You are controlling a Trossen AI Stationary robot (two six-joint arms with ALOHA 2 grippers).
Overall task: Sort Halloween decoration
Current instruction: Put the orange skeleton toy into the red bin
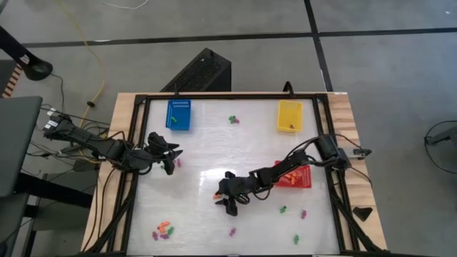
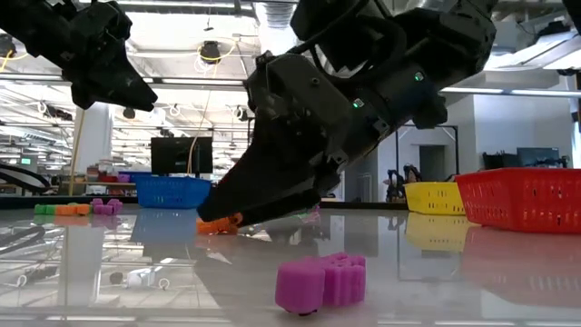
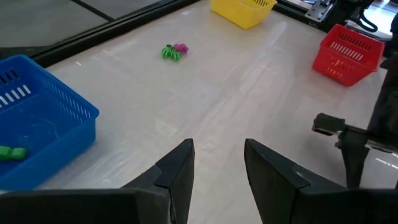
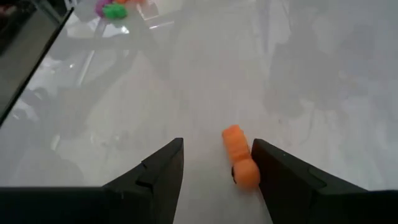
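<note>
Right gripper [image 4: 214,177] lowered to the worktop [image 1: 214,153], fingers parted and empty, bracketing an orange piece [image 4: 240,155] that lies flat between them, close against one finger — the stance suggests a pinch about to be made. Left gripper [image 3: 217,171] hangs open and empty above bare worktop, with the blue basket [image 3: 37,124] just beside it, a green piece [image 3: 12,152] already inside; probably it waits there, out of the working arm's way. Farther ahead of it lie a green-and-purple pair [image 3: 174,50], the yellow basket [image 3: 242,11] and the red basket [image 3: 348,53] — one basket per colour, apparently. Other pieces lie scattered, unsorted.
</note>
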